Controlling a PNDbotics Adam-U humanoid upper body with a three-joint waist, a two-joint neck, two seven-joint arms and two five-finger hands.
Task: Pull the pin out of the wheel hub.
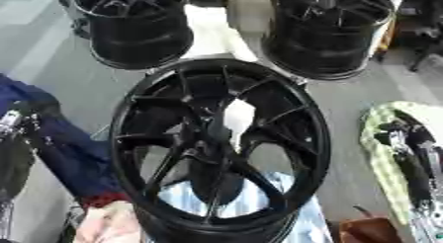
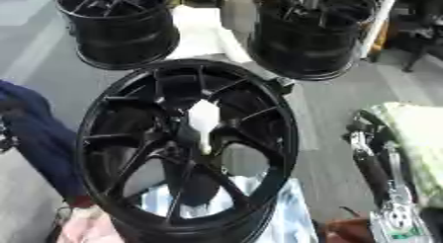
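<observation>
Black wheel hub (image 1: 221, 148) fills view — pin indiscernible, hands unclear.

Pin in the wheel hub (image 1: 212, 138) indiscernible — both hands' fingers blurred, cropped.

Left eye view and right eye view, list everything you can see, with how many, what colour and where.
Wheel hub: one, black, spoked, centre foreground, facing the camera.
Pin: cannot make one out in the hub.
Other wheels: two, black, at the far edge, one upper left, one upper right.
Blue fabric: one, dark blue, left edge.
Pale green cloth: one, right edge.
Pinkish cloth: one, lower left corner.
Brown object: one, lower right, unclear what.
Floor: grey.
Left arm: black and silver, left edge; hand partly seen.
Right arm: black and silver, right edge; hand seen.
</observation>
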